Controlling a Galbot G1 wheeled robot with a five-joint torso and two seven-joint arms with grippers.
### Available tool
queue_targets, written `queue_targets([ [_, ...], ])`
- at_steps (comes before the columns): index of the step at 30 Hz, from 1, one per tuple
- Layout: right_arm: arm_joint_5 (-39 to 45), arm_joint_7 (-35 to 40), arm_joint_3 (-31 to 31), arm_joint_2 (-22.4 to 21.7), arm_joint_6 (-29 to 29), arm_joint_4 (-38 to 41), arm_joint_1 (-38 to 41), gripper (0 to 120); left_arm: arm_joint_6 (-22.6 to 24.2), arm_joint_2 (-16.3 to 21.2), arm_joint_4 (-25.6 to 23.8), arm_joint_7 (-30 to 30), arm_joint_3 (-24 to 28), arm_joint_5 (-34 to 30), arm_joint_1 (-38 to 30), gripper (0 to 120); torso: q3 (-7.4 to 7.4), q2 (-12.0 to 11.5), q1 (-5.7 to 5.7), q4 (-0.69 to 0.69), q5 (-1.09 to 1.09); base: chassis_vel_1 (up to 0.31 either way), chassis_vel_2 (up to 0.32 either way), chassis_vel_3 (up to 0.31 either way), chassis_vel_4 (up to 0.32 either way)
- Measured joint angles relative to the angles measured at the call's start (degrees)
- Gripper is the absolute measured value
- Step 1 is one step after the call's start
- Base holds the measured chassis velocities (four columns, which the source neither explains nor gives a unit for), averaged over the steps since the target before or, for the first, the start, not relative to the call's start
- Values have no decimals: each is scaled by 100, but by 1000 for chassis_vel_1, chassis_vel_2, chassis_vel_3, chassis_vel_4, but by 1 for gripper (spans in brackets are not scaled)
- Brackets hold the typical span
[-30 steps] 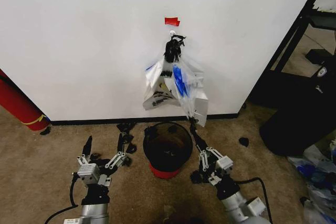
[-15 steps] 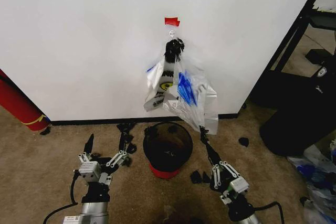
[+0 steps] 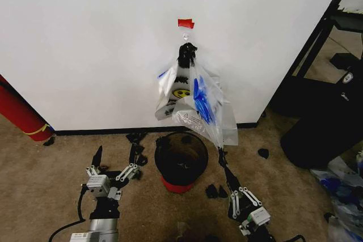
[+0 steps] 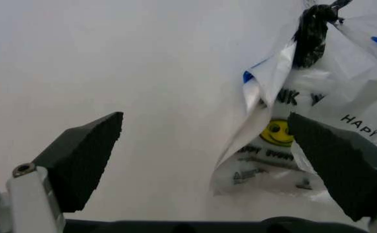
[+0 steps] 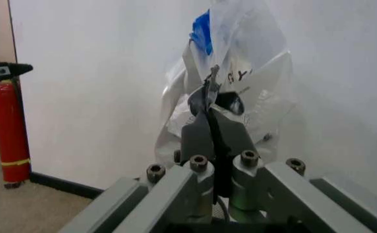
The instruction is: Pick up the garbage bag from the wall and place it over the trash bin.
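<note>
Since a second ago my right pincer (image 3: 222, 154) has drawn back toward 5 o'clock, tugging the garbage bag (image 3: 195, 106) corner out from the wall (image 3: 85, 43).

Head view: bag hangs on the hook (image 3: 186, 36), lower edge stretched above the trash bin (image 3: 181, 157) at 6 o'clock. Left pincer (image 3: 115, 154) released, idle at 9 o'clock of the bin.

Left wrist view: smiley print between my spread fingers.

Right wrist view: pincer clenched on bag film. I judge a steady upward lift is needed to clear the hook; pulling outward risks tearing.

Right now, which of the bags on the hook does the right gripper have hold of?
The right gripper pinches the frontmost garbage bag, pulled out toward the robot; the smiley-face bag behind hangs flat against the wall.
</note>
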Motion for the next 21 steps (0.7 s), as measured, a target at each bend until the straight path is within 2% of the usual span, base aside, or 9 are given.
queue_targets([
  [4,-44,84,-108,-19,-111,-28,154,0,66,63,-95,-2,39,-67,-6,100,0,0,0,0,0,0,0,0,0],
  [9,76,452,-403,-133,-705,82,766,0,362,381,-442,-7,144,-299,-85,100,1,0,0,1,0,0,0,0,0],
  [13,315,639,-555,-226,-1250,87,1336,0,848,916,-761,-19,250,-756,-340,100,1,0,0,2,-1,0,0,0,0],
  [14,315,639,-555,-226,-1250,87,1336,0,848,916,-761,-19,250,-756,-340,100,1,0,0,2,-1,0,0,0,0],
  [16,374,666,-623,-255,-1391,41,1463,0,1081,1171,-869,-41,298,-1083,-481,100,1,0,0,1,0,0,0,0,0],
  [17,402,685,-675,-255,-1475,-30,1582,0,1356,1453,-966,-99,356,-1499,-702,100,1,0,0,0,-1,0,0,0,0],
  [19,410,698,-706,-227,-1521,-112,1698,0,1666,1762,-1045,-196,438,-2027,-1009,100,1,0,0,1,-1,0,0,0,0],
  [20,410,698,-706,-227,-1521,-112,1698,0,1666,1762,-1045,-196,438,-2027,-1009,100,1,0,0,1,-1,0,0,0,0],
  [21,410,706,-723,-199,-1544,-153,1753,0,1884,1954,-1095,-288,498,-2409,-1264,100,1,0,0,0,-1,0,0,0,0],
])
